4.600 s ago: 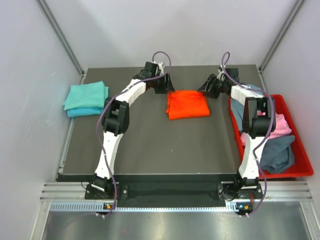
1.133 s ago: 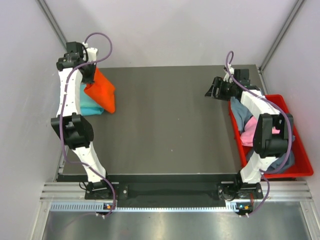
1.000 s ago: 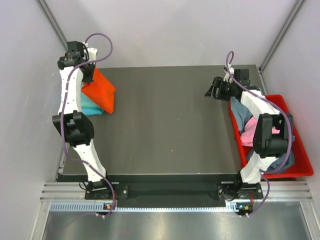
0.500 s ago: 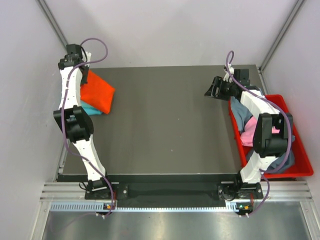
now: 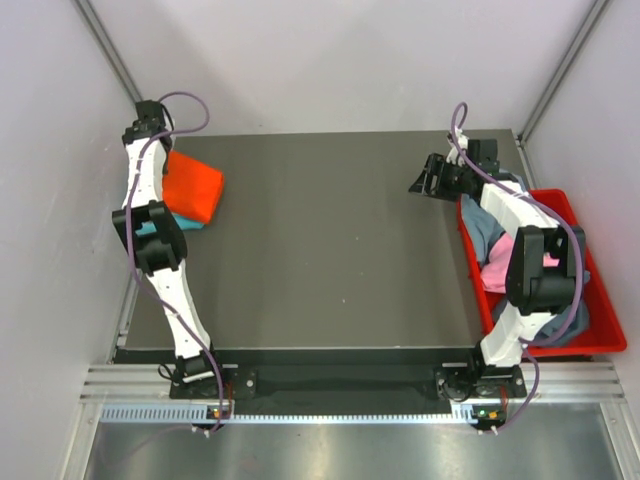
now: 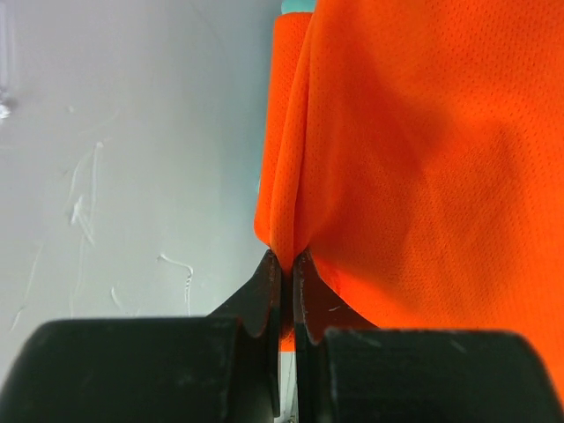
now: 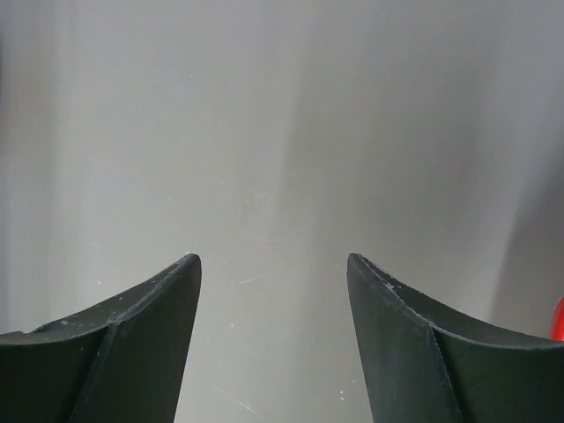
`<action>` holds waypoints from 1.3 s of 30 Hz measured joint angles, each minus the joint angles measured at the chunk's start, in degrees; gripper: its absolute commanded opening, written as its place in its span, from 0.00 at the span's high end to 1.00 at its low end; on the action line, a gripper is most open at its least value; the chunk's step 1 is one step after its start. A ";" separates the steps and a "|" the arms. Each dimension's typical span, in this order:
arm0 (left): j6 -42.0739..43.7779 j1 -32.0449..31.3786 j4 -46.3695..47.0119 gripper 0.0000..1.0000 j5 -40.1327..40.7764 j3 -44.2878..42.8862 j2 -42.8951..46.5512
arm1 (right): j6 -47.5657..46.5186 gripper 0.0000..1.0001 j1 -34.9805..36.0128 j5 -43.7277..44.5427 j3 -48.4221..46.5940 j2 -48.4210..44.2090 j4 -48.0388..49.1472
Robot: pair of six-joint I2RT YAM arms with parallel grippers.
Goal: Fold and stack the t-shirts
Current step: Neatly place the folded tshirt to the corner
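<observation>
Far-left corner: left gripper (image 6: 286, 264) pinched tight on orange shirt (image 5: 192, 188), which is being lowered onto teal stack (image 5: 193, 223). Placing step. Next: let go, back off without dragging cloth. Right gripper (image 7: 271, 260) wide, empty, by bin (image 5: 603, 300).

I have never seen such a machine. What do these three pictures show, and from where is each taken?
Two white-and-black robot arms are bolted at the near edge of a dark table. One picture looks down from above; the other two come from cameras on the wrists. The left arm's fingers are shut on a fold of the bright orange cloth t-shirt, which covers most of a teal cloth shirt at the far left. The right arm's fingers stand open and empty, near a red plastic bin holding a grey-blue shirt and a pink shirt.
</observation>
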State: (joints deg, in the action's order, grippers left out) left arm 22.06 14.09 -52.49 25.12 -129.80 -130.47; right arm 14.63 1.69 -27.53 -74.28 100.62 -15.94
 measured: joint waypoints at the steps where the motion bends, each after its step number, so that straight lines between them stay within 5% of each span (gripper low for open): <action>1: 0.15 0.17 0.17 1.00 0.46 -0.13 -0.55 | -0.02 0.33 0.00 0.00 0.04 0.00 0.00; 24: 2.10 2.32 4.83 0.95 9.31 -1.38 -7.82 | -0.50 0.33 0.17 0.22 0.79 -0.07 0.04; 28: 1.51 2.32 4.87 0.67 9.51 -1.46 -7.82 | -0.61 0.32 0.17 0.48 0.79 -0.07 0.04; 32: 0.74 2.19 4.85 0.01 8.63 -1.68 -7.37 | -0.63 0.32 0.17 0.48 0.79 -0.07 0.07; 39: -0.72 -1.07 4.92 0.01 7.34 -1.77 -2.19 | -0.66 0.32 0.44 0.48 0.79 -0.07 0.07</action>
State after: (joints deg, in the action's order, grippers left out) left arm 21.34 13.02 -47.57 32.47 -131.57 -132.66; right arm 13.98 2.13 -27.05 -73.49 100.55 -15.88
